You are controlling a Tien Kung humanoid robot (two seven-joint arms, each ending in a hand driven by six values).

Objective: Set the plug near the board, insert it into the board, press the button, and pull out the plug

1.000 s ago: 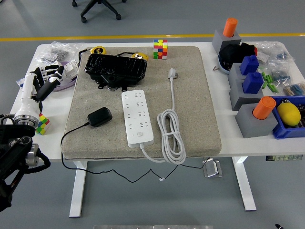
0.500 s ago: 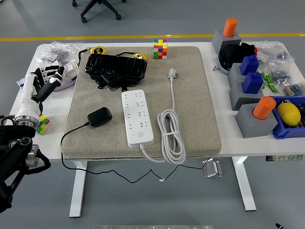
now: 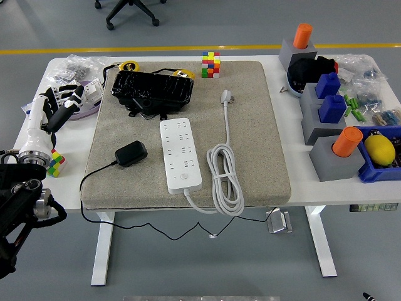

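- None of the four steps looks done: black plug adapter (image 3: 131, 153) lying on the grey mat (image 3: 263, 138), just left of the white power strip (image 3: 180, 154), apart from it and not in any socket.
- Thin black cord (image 3: 94, 182) trailing from the adapter away from the power strip, over the mat's near-left edge and down below the tabletop (image 3: 294, 193).
- Still to do, by this view: bring the adapter to the strip, seat it, press the button (image 3: 183, 176) at the strip's near end, pull it out again.
- Left robot hand (image 3: 61, 106) well left of the power strip, off the mat, hovering over the tabletop's left margin; fingers loosely extended, gripping nothing.
- Right robot hand nowhere in the frame.
- Just right of the power strip: its own coiled white cable (image 3: 225, 179), white plug (image 3: 226, 96) lying free toward the far side.
- Beyond the strip's far end: a black wrapped bundle (image 3: 150, 89); farther still, a colour cube (image 3: 210, 64).
- No brand, label or writing legible on the adapter or strip; print on the strip too small to read.
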